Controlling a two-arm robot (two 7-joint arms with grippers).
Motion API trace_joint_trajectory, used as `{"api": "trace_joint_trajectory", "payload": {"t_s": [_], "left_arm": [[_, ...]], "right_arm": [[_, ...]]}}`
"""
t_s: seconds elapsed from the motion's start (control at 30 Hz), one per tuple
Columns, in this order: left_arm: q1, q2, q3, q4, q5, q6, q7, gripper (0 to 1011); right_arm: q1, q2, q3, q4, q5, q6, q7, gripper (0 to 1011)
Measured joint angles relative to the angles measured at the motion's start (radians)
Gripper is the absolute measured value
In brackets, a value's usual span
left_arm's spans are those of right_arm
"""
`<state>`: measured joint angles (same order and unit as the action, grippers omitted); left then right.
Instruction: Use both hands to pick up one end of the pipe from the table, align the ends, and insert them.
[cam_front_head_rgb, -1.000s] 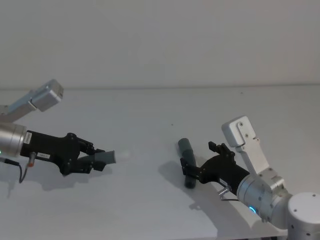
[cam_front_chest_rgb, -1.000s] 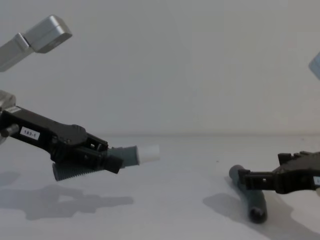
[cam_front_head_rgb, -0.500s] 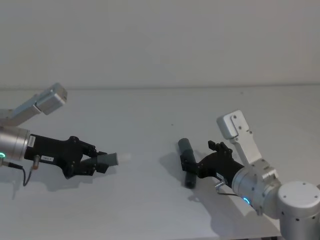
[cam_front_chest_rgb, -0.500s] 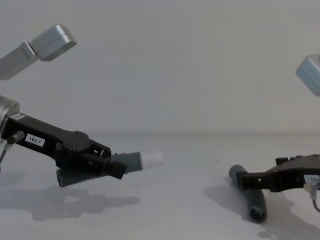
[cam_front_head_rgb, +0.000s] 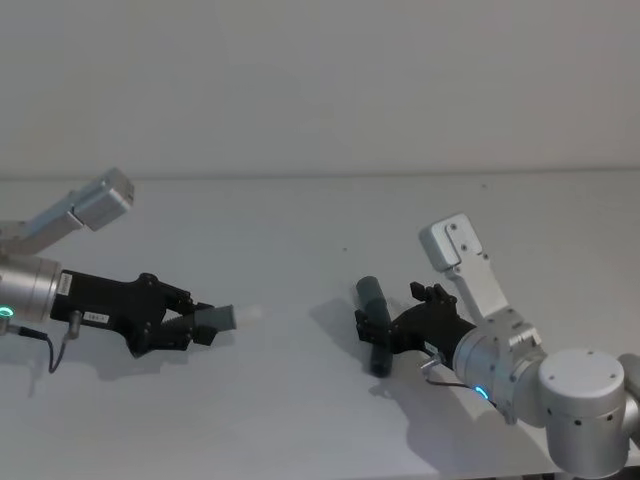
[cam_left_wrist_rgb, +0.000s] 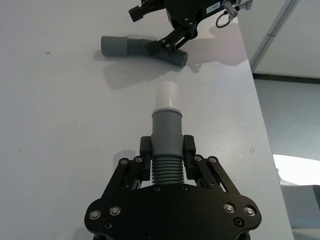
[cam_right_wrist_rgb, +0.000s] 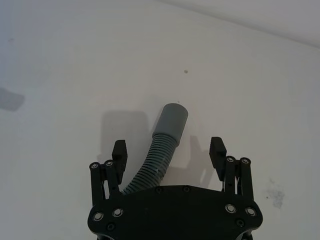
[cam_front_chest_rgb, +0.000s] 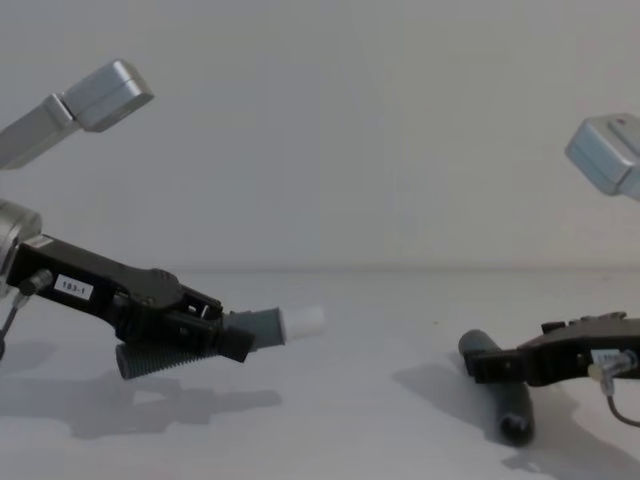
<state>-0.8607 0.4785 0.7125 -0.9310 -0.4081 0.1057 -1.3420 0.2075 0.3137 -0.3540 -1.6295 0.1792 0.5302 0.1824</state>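
Left gripper: Your left gripper (cam_front_head_rgb: 195, 328) is pinching the smooth grey cuff of the held hose piece (cam_left_wrist_rgb: 166, 167). The piece is lifted clear of the table (cam_front_head_rgb: 300, 230), over its left side and toward the near edge.
Why held so: The white tube tip (cam_left_wrist_rgb: 166, 96) sticks out past the fingers and points toward the table's right side. It looks left free for insertion.
Left arm pose: The arm reaches in low from the left edge, sloping gently down toward the fingertips.
Right gripper: Your right gripper (cam_right_wrist_rgb: 168, 147) is spread wide and low over the surface, with one finger on either side of the lying hose piece (cam_right_wrist_rgb: 150, 167). Neither finger appears to touch it.
Lying hose piece: It rests flat on the table, right of the middle and toward the near edge. Its grey cuff (cam_right_wrist_rgb: 171, 119) faces the far edge.
Why placed so: The straddle suits closing on the ribs behind the cuff, which would keep the mouth open.
Right arm pose: The arm comes from the near right corner, with the gripper almost level with the surface.
Ends: They are well apart and not yet aligned.
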Motion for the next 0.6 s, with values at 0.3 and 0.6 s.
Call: {"api": "trace_joint_trajectory", "payload": {"t_s": [0.3,0.6], "left_arm": [[-0.009,-0.007,0.005,0.025,-0.007,-0.012,0.0,339],[-0.016,-0.01,0.01,0.041,-0.015,-0.021,-0.001,340]], "right_arm": [[0.01,0.006,-0.008,0.002,-0.015,0.026,0.013,1002],[0.015,0.009,-0.015,0.003,-0.024,0.044,0.026,1002]]}}
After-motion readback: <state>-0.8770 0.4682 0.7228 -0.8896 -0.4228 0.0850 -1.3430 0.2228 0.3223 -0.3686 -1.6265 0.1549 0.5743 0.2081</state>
